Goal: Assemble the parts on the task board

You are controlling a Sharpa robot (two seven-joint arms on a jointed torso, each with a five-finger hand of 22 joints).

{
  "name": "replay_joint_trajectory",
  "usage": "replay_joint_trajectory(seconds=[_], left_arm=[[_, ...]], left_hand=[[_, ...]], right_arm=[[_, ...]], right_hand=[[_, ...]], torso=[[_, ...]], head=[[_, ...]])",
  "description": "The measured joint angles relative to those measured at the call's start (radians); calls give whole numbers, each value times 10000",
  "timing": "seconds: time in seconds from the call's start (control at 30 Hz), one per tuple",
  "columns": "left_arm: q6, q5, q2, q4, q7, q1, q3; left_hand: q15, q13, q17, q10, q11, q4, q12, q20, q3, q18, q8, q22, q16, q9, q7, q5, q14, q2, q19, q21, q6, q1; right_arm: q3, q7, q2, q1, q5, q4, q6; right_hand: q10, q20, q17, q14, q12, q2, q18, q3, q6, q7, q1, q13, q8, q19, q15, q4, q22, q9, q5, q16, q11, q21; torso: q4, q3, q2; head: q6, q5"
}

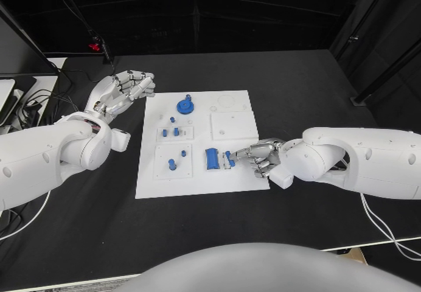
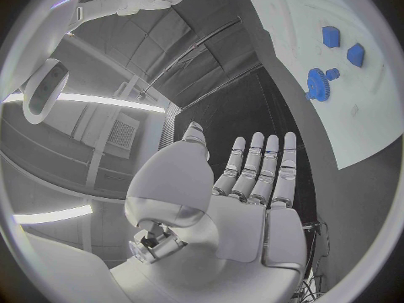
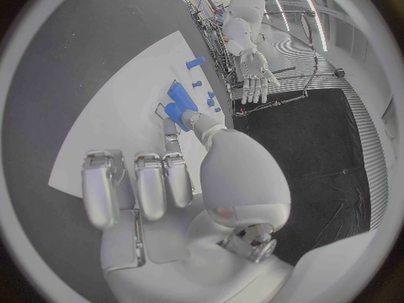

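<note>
The white task board (image 1: 198, 183) lies mid-table. A blue gear (image 1: 184, 106) sits near its far edge, and several small blue parts (image 1: 172, 163) stand in its left sockets. A blue block (image 1: 212, 158) stands near the board's middle. My right hand (image 1: 255, 156) rests at the board's right edge, the other fingers curled, with thumb and a finger pinching a small blue part (image 1: 228, 156) beside the block (image 3: 181, 94). My left hand (image 1: 128, 90) hovers flat, fingers apart and holding nothing, off the board's far left corner. The left wrist view has the gear (image 2: 317, 84).
Clear square plates (image 1: 233, 125) are set into the board's left half. Cables and a dark stand (image 1: 97, 42) lie at the table's far left. Black tabletop (image 1: 307, 79) stretches to the right of the board.
</note>
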Motion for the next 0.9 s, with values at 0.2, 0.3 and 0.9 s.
replay_joint_trajectory(seconds=[0.2, 0.3, 0.9], left_arm=[[0, 0, 0, 1, -2, 0, 0], [0, 0, 0, 1, -3, 0, 0], [2, 0, 1, 1, -9, 0, 0]], left_hand=[[0, 0, 0, 0, 0, 0, 0, 0, 0, -1, 0, 0, 0, 0, 0, 0, 0, 0, 0, 0, 0, 0], [0, 0, 0, 0, 0, 0, -1, 0, 0, 0, 0, 0, 0, 0, 0, 0, 0, 0, 0, 0, 0, 0], [0, 0, 1, 0, 0, 0, -2, 0, 0, -1, -1, 1, 0, 0, 0, 0, 0, 0, 0, 0, 0, 0]], right_arm=[[0, -113, 8, 0, -224, 54, -173], [0, -180, 9, -1, -337, 80, -254], [0, -564, 201, 0, -753, 35, -490]], right_hand=[[0, 0, 0, 0, 0, 0, 0, -53, -1, 0, 0, 0, -5, 0, 0, -1, 0, -3, 0, 0, 0, 0], [0, 0, 0, 0, 0, 0, 0, -54, -1, 1, 0, 0, -6, 0, 0, -1, 0, -4, 0, 0, 0, 0], [0, 0, 0, 0, 0, 40, 0, -86, 69, -6, -42, 0, -36, 0, 0, 31, 0, 10, -5, 0, 0, 0]], torso=[[-3, -2, 2], [-6, -2, 2], [-5, 0, 0]], head=[[0, 5], [0, 6], [0, -12]])
